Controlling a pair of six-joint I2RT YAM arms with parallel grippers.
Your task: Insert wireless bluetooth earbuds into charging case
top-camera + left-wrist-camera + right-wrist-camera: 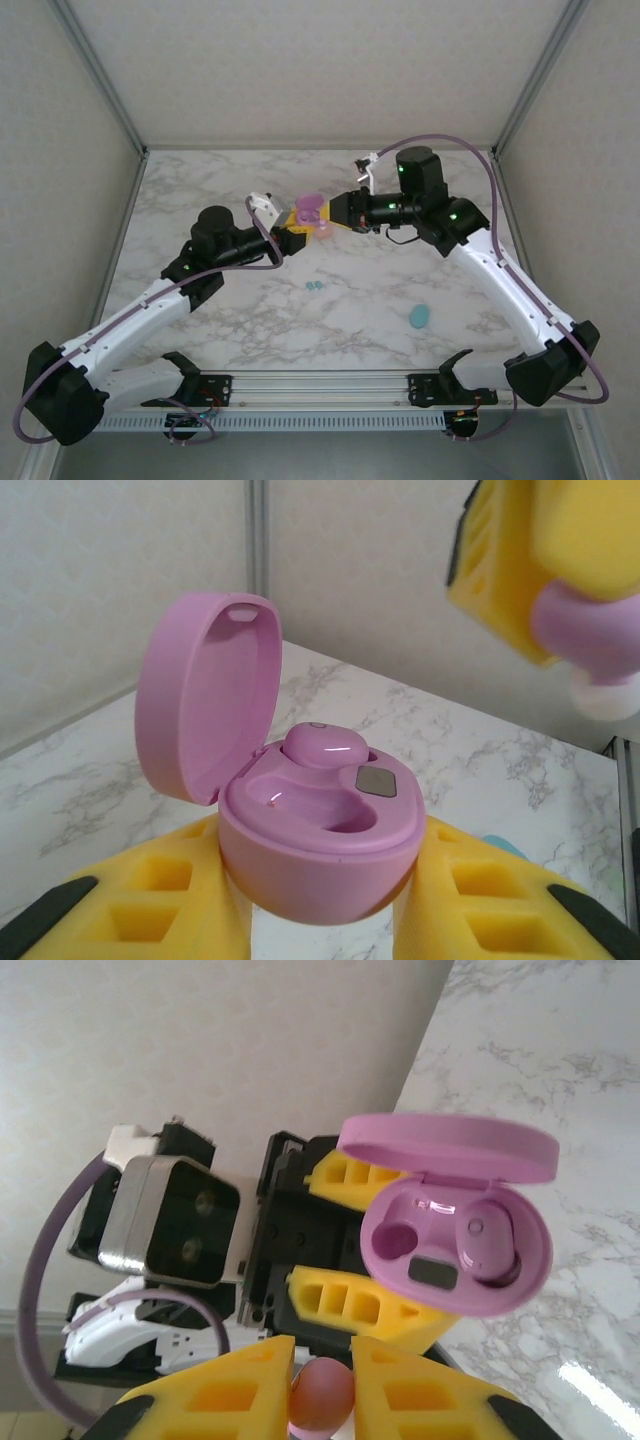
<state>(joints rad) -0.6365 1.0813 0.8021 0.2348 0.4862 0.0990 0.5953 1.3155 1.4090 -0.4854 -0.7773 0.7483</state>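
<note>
My left gripper [320, 905] is shut on the base of an open purple charging case [320, 850], held above the table with its lid [205, 695] tipped back. One purple earbud [322, 750] sits in the far socket; the near socket [352, 815] is empty. My right gripper [322, 1385] is shut on a second purple earbud [322, 1392], a short way from the case [455, 1245] and apart from it. From above, the case [310, 207] hangs at the table's middle back, between the left gripper [298, 228] and the right gripper [333, 222].
Two small teal earbuds [314, 285] lie on the marble table [200, 200] in front of the grippers. A shut teal case [419, 317] lies nearer the front right. Walls and metal posts enclose the back and sides.
</note>
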